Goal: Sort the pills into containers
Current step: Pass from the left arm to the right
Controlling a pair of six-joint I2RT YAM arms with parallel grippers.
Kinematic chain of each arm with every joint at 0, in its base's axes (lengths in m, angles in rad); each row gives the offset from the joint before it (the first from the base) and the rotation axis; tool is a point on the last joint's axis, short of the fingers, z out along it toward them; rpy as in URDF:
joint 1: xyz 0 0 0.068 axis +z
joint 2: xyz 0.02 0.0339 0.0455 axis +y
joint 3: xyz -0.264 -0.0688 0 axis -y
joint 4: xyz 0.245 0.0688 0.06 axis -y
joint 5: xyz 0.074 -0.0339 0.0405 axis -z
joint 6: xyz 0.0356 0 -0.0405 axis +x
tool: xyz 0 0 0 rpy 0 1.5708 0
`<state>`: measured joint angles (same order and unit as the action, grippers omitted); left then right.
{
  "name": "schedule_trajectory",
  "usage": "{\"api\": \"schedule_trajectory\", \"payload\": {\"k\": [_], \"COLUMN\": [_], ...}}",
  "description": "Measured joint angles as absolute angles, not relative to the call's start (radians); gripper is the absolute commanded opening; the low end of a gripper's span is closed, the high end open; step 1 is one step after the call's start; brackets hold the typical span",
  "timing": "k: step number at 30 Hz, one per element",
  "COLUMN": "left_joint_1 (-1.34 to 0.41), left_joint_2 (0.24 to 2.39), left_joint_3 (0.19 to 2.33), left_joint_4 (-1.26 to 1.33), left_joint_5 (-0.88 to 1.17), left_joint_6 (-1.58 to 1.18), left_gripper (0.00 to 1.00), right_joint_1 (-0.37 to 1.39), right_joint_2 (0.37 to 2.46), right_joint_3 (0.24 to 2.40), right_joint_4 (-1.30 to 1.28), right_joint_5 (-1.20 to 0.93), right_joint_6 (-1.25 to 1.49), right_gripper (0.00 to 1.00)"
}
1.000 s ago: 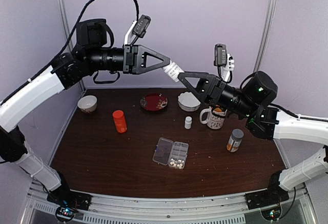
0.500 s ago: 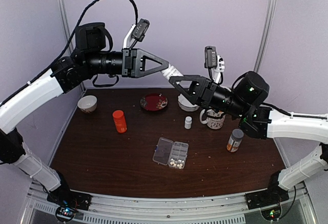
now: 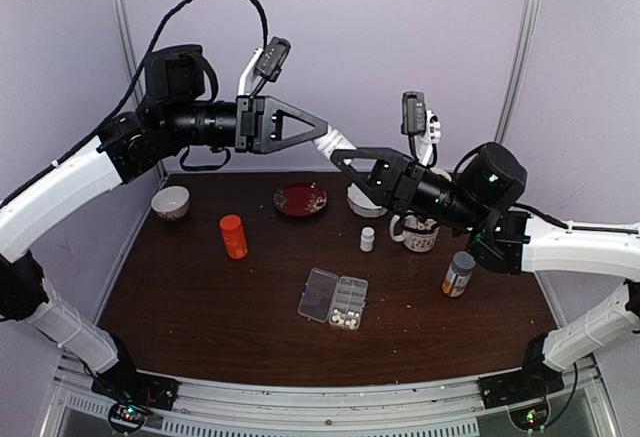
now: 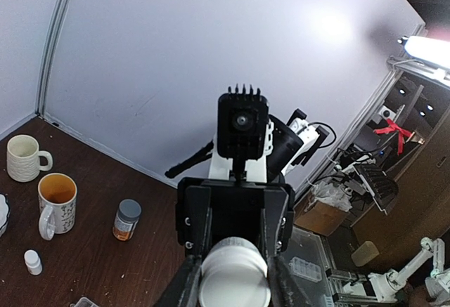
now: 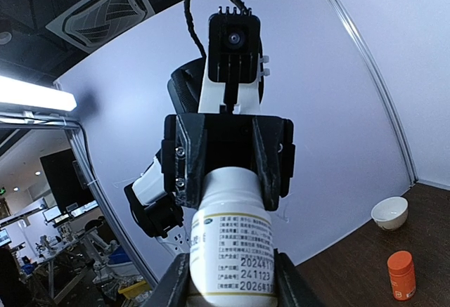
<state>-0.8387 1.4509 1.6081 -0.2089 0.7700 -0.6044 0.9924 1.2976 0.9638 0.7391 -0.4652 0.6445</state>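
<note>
The left gripper (image 4: 234, 273) is clamped across one end of a white bottle (image 5: 232, 247), which it holds in the air above the far side of the table (image 3: 200, 297). The right gripper (image 5: 232, 287) meets it head-on. Its fingers (image 5: 177, 282) lie against the bottle's other end with no gap showing, so both claws grip the same bottle. The bottle is tilted, its long axis slanting from upper left down to lower right in the top view. Its label has a small blue-green mark and lines of print too fine to read. Lower down, "241123" is legible, and under it a line beginning "2026". Well below, nearer the arm bases, the pill box (image 3: 333, 300) lies flat on the table with its clear lid swung open to the left. Its long axis runs from the far side towards the arms, slightly tilted. The pills (image 3: 347, 315) sit in the cells at the near end of the tray. An orange bottle (image 3: 233, 236) stands to its left. A small white bottle (image 3: 367, 239), a patterned mug (image 3: 420, 232) and a grey-capped bottle (image 3: 459, 273) stand to its right and behind it. A red plate (image 3: 300, 199) and two bowls sit at the back.
</note>
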Motion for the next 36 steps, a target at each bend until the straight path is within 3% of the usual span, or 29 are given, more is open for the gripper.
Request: {"api": "schedule_trajectory", "payload": {"k": [7, 16, 18, 21, 24, 27, 32, 36], "left_joint_1": [-0.841, -0.838, -0.838, -0.838, -0.839, -0.825, -0.802, -0.797], "left_joint_2": [1.451, 1.446, 1.446, 1.445, 1.435, 1.389, 1.282, 1.237], "left_joint_3": [1.608, 1.584, 1.576, 1.576, 1.573, 1.547, 1.525, 1.550], "left_joint_4": [-0.229, -0.281, -0.298, -0.315, -0.315, -0.300, -0.247, -0.270], "left_joint_5": [0.781, 0.711, 0.693, 0.665, 0.613, 0.551, 0.517, 0.585], "left_joint_6": [-0.615, -0.835, -0.889, -0.935, -0.928, -0.876, -0.665, -0.326], "left_gripper": [0.06, 0.04, 0.16, 0.59, 0.84, 0.94, 0.95, 0.97], "right_joint_1": [1.021, 1.111, 1.131, 1.147, 1.151, 1.145, 1.105, 1.059], "right_joint_2": [1.246, 1.220, 1.224, 1.227, 1.226, 1.225, 1.188, 1.143], "right_joint_3": [1.009, 1.073, 1.073, 1.068, 1.044, 1.036, 1.034, 1.031], "right_joint_4": [0.535, 0.282, 0.264, 0.270, 0.287, 0.279, 0.260, 0.242], "right_joint_5": [-0.414, -0.118, -0.054, 0.002, 0.013, -0.010, -0.128, -0.270], "right_joint_6": [0.396, -0.147, -0.237, -0.311, -0.332, -0.302, -0.181, -0.063], "right_gripper": [0.14, 0.08, 0.07, 0.05, 0.04, 0.03, 0.03, 0.04]}}
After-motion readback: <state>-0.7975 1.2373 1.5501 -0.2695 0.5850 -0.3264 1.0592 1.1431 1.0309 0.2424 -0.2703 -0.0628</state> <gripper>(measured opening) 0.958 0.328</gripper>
